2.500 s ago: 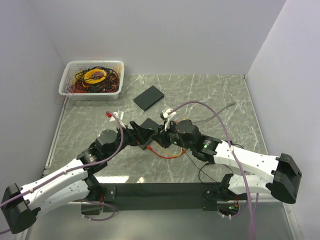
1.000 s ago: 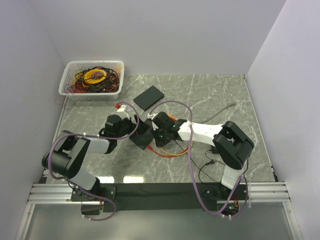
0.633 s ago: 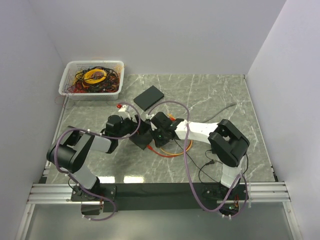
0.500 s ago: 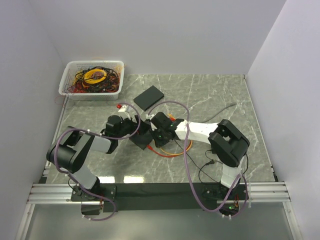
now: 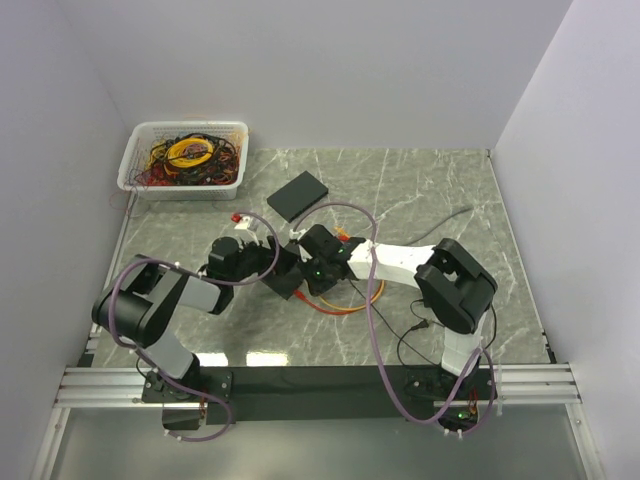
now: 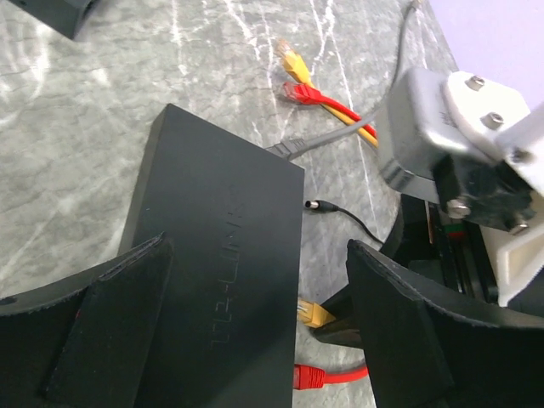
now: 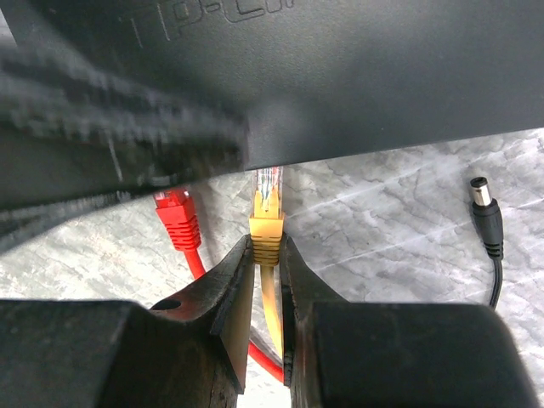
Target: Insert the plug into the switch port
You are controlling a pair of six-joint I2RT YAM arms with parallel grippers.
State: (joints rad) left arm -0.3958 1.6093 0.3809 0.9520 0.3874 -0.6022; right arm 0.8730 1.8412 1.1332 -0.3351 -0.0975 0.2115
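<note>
The black switch (image 6: 212, 280) lies flat on the marble table, also in the top view (image 5: 287, 281). My left gripper (image 6: 255, 255) is open and straddles it, the right finger (image 6: 399, 331) clear of its edge. My right gripper (image 7: 266, 248) is shut on the yellow plug (image 7: 266, 223), whose clear tip sits right at the switch's port edge (image 7: 340, 76). The plug also shows in the left wrist view (image 6: 313, 315). In the top view the left gripper (image 5: 276, 266) and the right gripper (image 5: 308, 277) meet at the switch.
A red plug (image 7: 176, 212) sits at the switch edge beside the yellow one. A black barrel plug (image 7: 482, 204) lies to the right. Loose yellow and red plug ends (image 6: 293, 72) lie beyond the switch. A second black box (image 5: 297, 195) and a basket of cables (image 5: 185, 155) stand behind.
Both arms stand differently from 2.5 s ago. Over the last second the left wrist shifted slightly down and left; the right gripper stays at the switch's edge with the plug.
</note>
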